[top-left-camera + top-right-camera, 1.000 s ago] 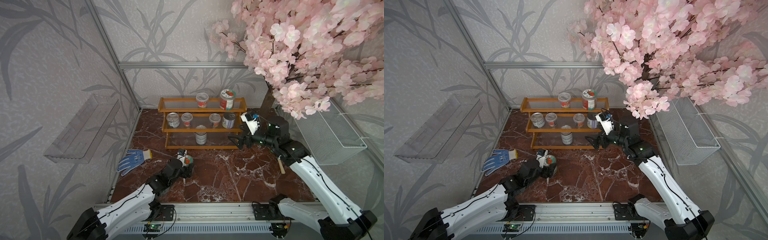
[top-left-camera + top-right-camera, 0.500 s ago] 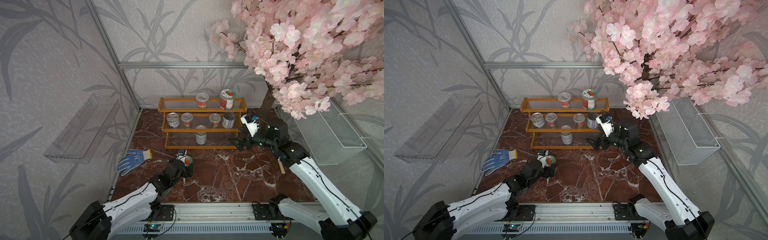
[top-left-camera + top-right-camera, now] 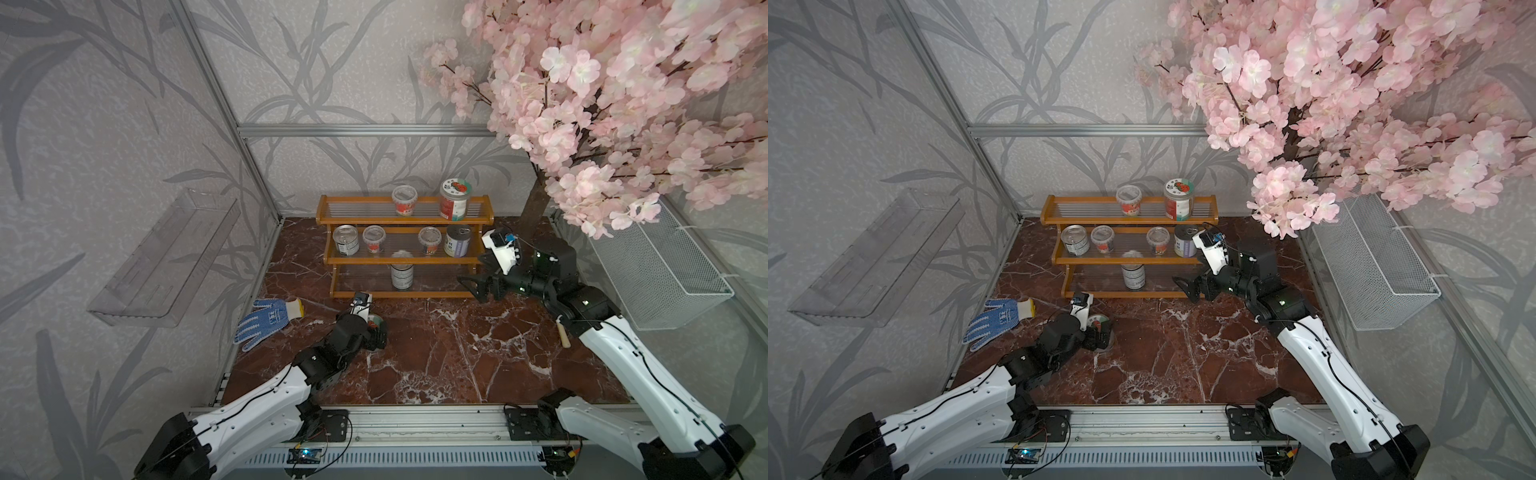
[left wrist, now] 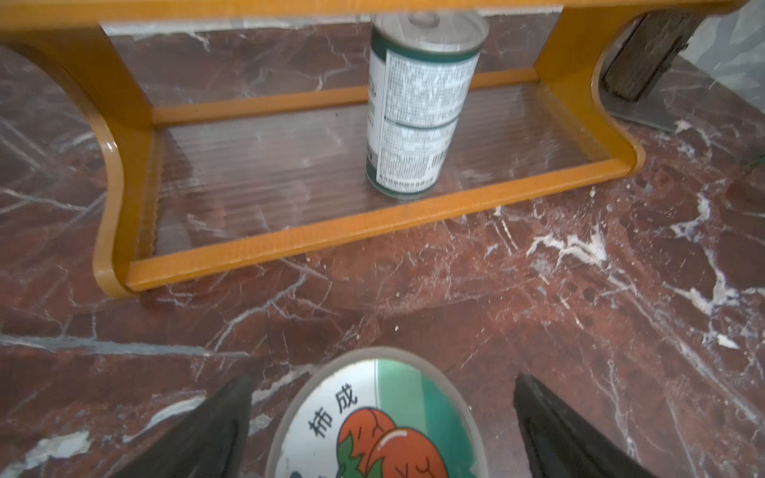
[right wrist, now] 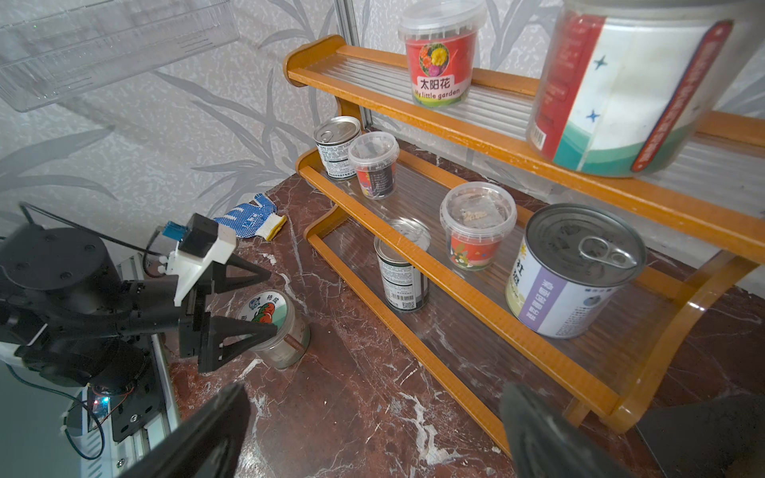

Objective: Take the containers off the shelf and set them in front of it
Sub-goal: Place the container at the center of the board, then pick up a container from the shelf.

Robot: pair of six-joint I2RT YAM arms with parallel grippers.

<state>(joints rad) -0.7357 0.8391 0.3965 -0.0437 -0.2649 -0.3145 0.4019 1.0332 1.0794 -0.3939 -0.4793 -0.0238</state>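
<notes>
The orange-brown shelf (image 3: 399, 261) stands at the back of the marble floor. Its top tier holds a red-labelled cup (image 3: 404, 200) and a fruit-lid jar (image 3: 454, 199). Two tins (image 3: 346, 240) and two cups (image 3: 374, 239) stand on the middle tier, and one tin (image 3: 402, 269) on the bottom. A second fruit-lid jar (image 3: 376, 322) stands upright on the floor in front of the shelf's left end. My left gripper (image 4: 383, 380) is open around it, with a gap at each finger. My right gripper (image 3: 471, 287) is open and empty, raised by the shelf's right end.
A blue dotted glove (image 3: 266, 322) lies on the floor left of the jar. A clear acrylic tray (image 3: 166, 257) hangs on the left wall and a white wire basket (image 3: 656, 266) on the right. A blossom tree trunk (image 3: 534, 203) rises behind the right arm.
My left gripper has opened and let go of the fruit-lid jar, which stays standing on the floor. The right gripper has shifted only slightly beside the shelf.
</notes>
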